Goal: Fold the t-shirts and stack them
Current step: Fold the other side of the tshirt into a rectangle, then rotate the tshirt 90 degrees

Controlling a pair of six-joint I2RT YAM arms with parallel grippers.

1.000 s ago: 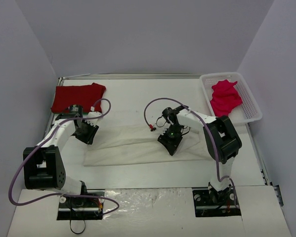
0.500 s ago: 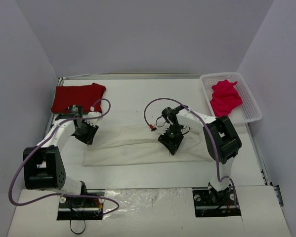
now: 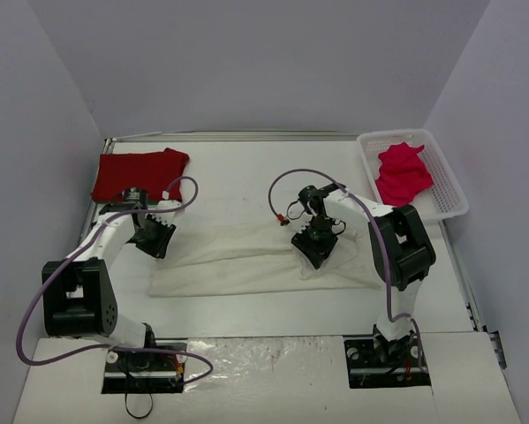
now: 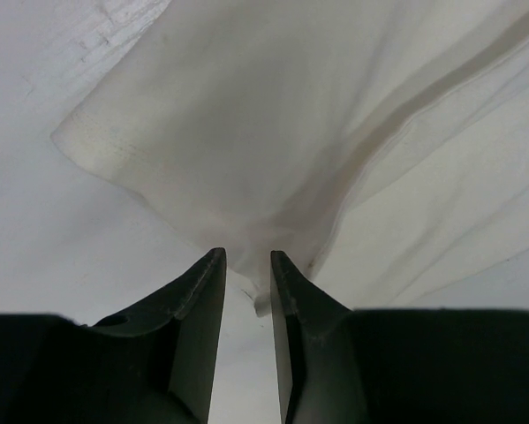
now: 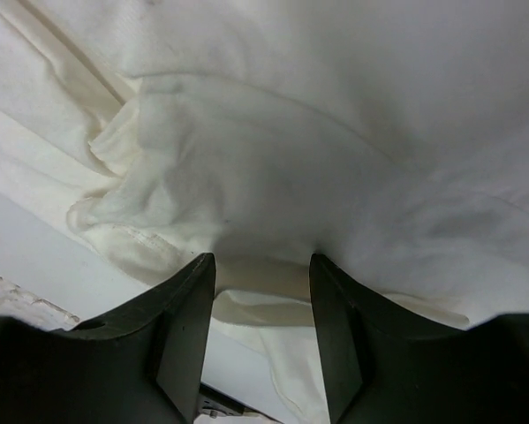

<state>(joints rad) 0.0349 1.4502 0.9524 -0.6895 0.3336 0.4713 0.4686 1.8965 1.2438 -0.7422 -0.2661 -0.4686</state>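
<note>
Both are at the cream-white t-shirt (image 4: 273,115) with their fingers (image 4: 198,309) apart: the left gripper (image 4: 247,265) has tightened, the right gripper (image 5: 262,265) has moved sideways, part open.

You are looking down at a white table (image 3: 246,172) that is filling the middle of the overhead frame; grey walls (image 3: 264,62) are closing it in, one rising across the top and one slanting down each side; a white plastic lattice basket (image 3: 448,187) is sitting in the upper right, on the table's far right corner, right against the wall there; a metal rail (image 3: 229,135) is running along the table's far edge; a white board (image 3: 273,397) is lying across the bottom of the frame, with a crinkled clear film (image 3: 264,353) glinting at its middle.
</note>
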